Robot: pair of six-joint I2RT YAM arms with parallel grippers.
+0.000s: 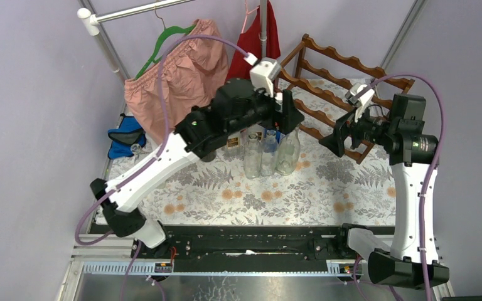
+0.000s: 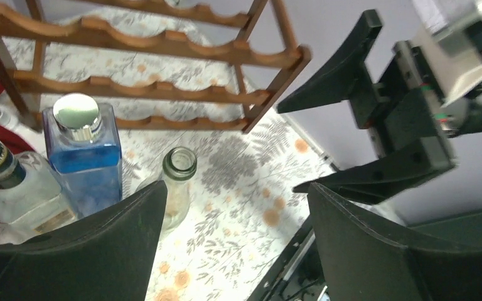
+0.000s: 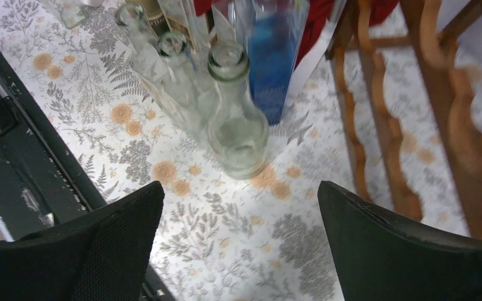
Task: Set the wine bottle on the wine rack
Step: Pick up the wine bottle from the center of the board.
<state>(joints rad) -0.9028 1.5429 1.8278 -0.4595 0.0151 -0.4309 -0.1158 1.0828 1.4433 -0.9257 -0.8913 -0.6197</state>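
Observation:
The reddish-brown wine rack (image 1: 342, 88) stands at the back right of the table and holds no bottle; it also shows in the left wrist view (image 2: 163, 47) and the right wrist view (image 3: 458, 119). A cluster of glass bottles stands left of it: clear open-mouthed ones (image 1: 287, 150) (image 3: 235, 125) (image 2: 177, 188), a blue one with a silver cap (image 2: 81, 150) (image 3: 275, 56), and a dark-capped one (image 2: 3, 175). My left gripper (image 1: 293, 116) (image 2: 235, 194) is open and empty above the cluster. My right gripper (image 1: 334, 139) (image 3: 241, 191) is open and empty, between the bottles and the rack.
A floral cloth (image 1: 257, 200) covers the table. Pink shorts (image 1: 176, 75) and a red garment (image 1: 254, 37) hang from a clothes rail at the back. A blue item (image 1: 125, 135) lies at the back left. The right gripper (image 2: 376, 132) shows close by in the left wrist view.

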